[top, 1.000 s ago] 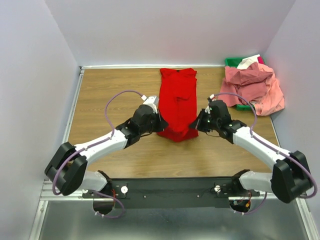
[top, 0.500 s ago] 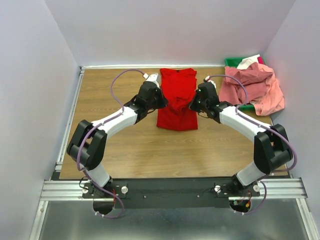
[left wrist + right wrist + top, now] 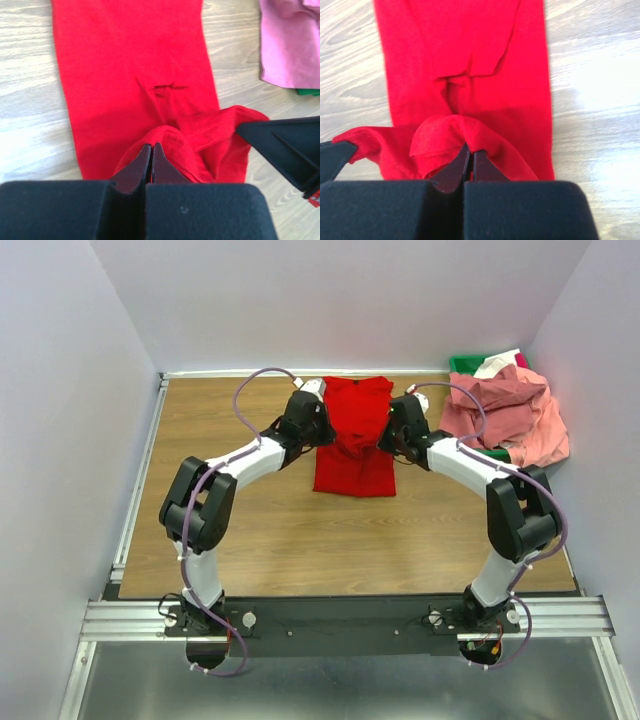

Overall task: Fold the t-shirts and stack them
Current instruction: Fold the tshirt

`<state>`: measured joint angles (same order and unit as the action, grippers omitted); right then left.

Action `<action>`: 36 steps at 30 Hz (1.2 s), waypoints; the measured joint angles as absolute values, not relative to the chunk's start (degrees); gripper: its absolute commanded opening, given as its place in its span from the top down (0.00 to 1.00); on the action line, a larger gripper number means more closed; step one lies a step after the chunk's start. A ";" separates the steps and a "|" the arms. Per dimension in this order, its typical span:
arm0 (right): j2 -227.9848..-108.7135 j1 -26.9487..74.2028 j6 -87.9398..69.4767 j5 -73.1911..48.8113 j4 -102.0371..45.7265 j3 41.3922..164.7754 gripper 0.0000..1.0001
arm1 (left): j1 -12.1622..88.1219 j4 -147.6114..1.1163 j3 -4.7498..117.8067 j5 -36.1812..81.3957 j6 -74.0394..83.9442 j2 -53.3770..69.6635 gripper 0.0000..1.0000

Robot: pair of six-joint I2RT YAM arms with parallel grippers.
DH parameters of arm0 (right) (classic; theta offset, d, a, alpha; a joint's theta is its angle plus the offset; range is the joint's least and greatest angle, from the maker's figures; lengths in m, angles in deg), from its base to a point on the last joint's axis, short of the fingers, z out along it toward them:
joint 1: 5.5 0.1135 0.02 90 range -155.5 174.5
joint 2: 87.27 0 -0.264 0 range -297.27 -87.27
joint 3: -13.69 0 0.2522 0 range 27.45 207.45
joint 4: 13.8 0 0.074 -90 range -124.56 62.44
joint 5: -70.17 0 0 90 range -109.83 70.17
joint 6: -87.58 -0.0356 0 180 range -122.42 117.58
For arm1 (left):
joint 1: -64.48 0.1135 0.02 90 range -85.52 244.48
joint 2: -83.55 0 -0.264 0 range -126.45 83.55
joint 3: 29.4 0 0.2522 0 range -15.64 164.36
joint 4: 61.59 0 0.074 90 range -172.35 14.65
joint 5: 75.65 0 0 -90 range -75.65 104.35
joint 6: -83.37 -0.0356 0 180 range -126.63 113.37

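A bright red t-shirt [image 3: 355,440] lies lengthwise at the back middle of the wooden table, its near hem lifted and carried over the rest. My left gripper [image 3: 322,430] is shut on the hem's left corner, seen as a red fold [image 3: 172,140] in the left wrist view. My right gripper [image 3: 386,432] is shut on the right corner, a red fold [image 3: 445,132] in the right wrist view. The flat part of the red shirt [image 3: 130,60] lies beneath both. Salmon pink t-shirts [image 3: 510,415] are heaped at the back right.
A green plastic bin [image 3: 466,364] stands in the back right corner under the pink heap, with a white cloth [image 3: 497,364] in it. Grey walls close the table at the back and sides. The wooden table [image 3: 230,530] shows bare in front of the shirt.
Both grippers have moved toward the back of the table with the red shirt's near hem, folding it over. The shirt's visible length has become shorter.
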<state>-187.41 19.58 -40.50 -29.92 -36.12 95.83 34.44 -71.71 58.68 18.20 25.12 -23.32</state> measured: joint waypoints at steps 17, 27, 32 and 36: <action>-198.62 15.14 -38.45 -26.88 -36.16 102.23 0.52 | 37.26 -75.93 65.87 17.35 25.21 -32.83 0.67; -196.15 14.29 -35.69 -21.59 -36.20 102.21 0.00 | 38.22 -78.44 63.36 16.30 25.34 -29.42 0.02; -190.51 14.40 -33.51 -13.18 -34.39 99.04 0.00 | 38.22 -76.26 54.53 16.48 25.56 -18.99 0.01; -189.92 15.69 -32.50 -6.22 -32.77 98.28 0.00 | 38.11 -72.50 44.24 16.78 26.50 -8.94 0.01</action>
